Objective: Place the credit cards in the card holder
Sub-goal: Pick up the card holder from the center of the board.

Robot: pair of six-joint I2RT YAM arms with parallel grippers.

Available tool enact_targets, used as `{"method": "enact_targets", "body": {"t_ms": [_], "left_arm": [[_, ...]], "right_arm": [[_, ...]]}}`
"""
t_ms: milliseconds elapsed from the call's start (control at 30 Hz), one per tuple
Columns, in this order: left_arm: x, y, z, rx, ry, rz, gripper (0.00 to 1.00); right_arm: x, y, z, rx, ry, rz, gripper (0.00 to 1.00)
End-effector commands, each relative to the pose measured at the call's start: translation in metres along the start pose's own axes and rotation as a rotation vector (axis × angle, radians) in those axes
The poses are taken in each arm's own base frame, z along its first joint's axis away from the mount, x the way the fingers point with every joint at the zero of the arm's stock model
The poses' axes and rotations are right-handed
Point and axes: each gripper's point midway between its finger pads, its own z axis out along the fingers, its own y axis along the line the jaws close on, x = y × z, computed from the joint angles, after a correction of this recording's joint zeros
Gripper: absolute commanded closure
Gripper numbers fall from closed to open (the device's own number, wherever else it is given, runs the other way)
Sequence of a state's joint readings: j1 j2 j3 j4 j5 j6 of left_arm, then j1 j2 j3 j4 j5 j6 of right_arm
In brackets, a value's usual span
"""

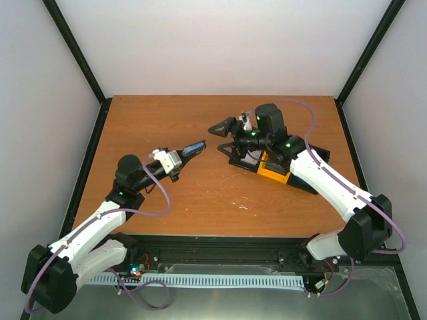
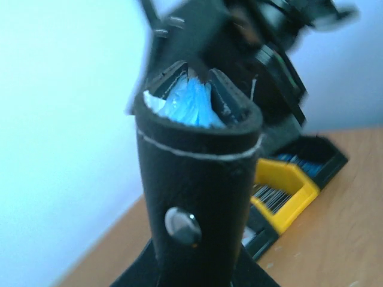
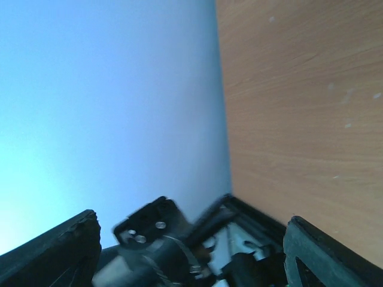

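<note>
Where the left arm reaches in from the near-left corner of the table (image 1: pixel 200 200), the left gripper (image 1: pixel 181 156) is clamped on the lower end of the card holder (image 1: pixel 197 147). It holds the card holder in the air above the left-centre of the board, with the open end pointing toward the right arm.

In the left wrist view the card holder appears as a black leather-like sleeve with a pale stitch line below its rim. A round metal snap stud (image 2: pixel 182 225) sits on the near face. The mouth is parted, and the holder's plastic card sleeves sit inside it. Their bright blue edges stand slightly above the rim, and a lighter edge shows at the left side of the mouth.

To the right of the card holder there is a short gap of bare table. Beyond the gap, the right gripper (image 1: pixel 219 137) faces the mouth of the card holder. Its fingers are spread wide and touch nothing. The right wrist view confirms this: both black fingers (image 3: pixel 326 254) stand at opposite lower corners of that view, and only the blurred front of the left arm shows between them.

Further right, under the right arm, a black-and-yellow tray (image 1: pixel 277 175) rests flat on the table. From the left wrist view, a black compartment lies nearest, with the yellow compartment in the middle and another black one behind it. The contents are too blurred to identify.
</note>
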State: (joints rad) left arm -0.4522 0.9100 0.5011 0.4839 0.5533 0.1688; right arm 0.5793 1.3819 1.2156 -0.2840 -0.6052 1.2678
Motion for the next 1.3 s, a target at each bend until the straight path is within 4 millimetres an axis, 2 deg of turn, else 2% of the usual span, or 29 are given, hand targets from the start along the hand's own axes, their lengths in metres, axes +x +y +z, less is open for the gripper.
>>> {"method": "enact_targets", "body": {"t_ms": [0,67,167,233,300,433,567,700,767,867,967,1067,1167,1233,1267], "left_arm": [[-0.026,-0.015,0.007,0.097,-0.109,0.668,0.99],[-0.030,-0.012,0.008,0.076,-0.122,0.814,0.99],[-0.038,-0.002,0.011,0.014,-0.127,0.932,0.99],[-0.044,0.003,0.015,0.000,-0.128,0.983,0.99],[-0.044,0.005,0.018,0.005,-0.122,1.009,0.99],[-0.040,0.003,0.020,0.020,-0.119,1.051,0.99],[-0.039,0.003,0.019,0.019,-0.118,1.078,0.99],[-0.043,0.002,0.017,0.011,-0.128,1.122,0.99],[-0.046,0.002,0.017,0.010,-0.137,1.134,0.99],[-0.051,0.001,0.017,0.011,-0.153,1.140,0.97],[-0.057,0.005,0.018,-0.017,-0.162,1.129,0.96],[-0.061,0.012,0.021,-0.038,-0.150,1.112,0.94],[-0.062,0.014,0.022,-0.044,-0.150,1.101,0.87],[-0.061,0.014,0.021,-0.045,-0.146,1.086,0.77],[-0.062,0.014,0.021,-0.049,-0.145,1.067,0.67]], "right_arm": [[0.014,0.049,0.002,-0.102,0.105,0.134,0.17],[0.021,0.058,0.005,-0.109,0.140,0.141,0.17],[0.037,0.058,0.011,-0.078,0.194,0.123,0.22],[0.044,0.049,0.012,-0.026,0.204,0.097,0.25],[0.048,0.031,0.008,0.048,0.193,0.081,0.28],[0.044,0.003,-0.001,0.167,0.129,0.000,0.31],[0.038,-0.012,-0.003,0.224,0.096,-0.070,0.30],[0.038,-0.017,-0.001,0.223,0.094,-0.115,0.26],[0.045,-0.011,0.003,0.154,0.134,-0.115,0.26],[0.056,0.014,0.008,-0.012,0.183,-0.086,0.29],[0.061,0.035,0.005,-0.106,0.199,-0.074,0.35],[0.067,0.052,0.000,-0.189,0.213,-0.061,0.48],[0.068,0.058,-0.005,-0.226,0.205,-0.044,0.68],[0.065,0.060,-0.007,-0.232,0.180,-0.051,0.78],[0.063,0.062,-0.009,-0.239,0.161,-0.062,0.82]]}}
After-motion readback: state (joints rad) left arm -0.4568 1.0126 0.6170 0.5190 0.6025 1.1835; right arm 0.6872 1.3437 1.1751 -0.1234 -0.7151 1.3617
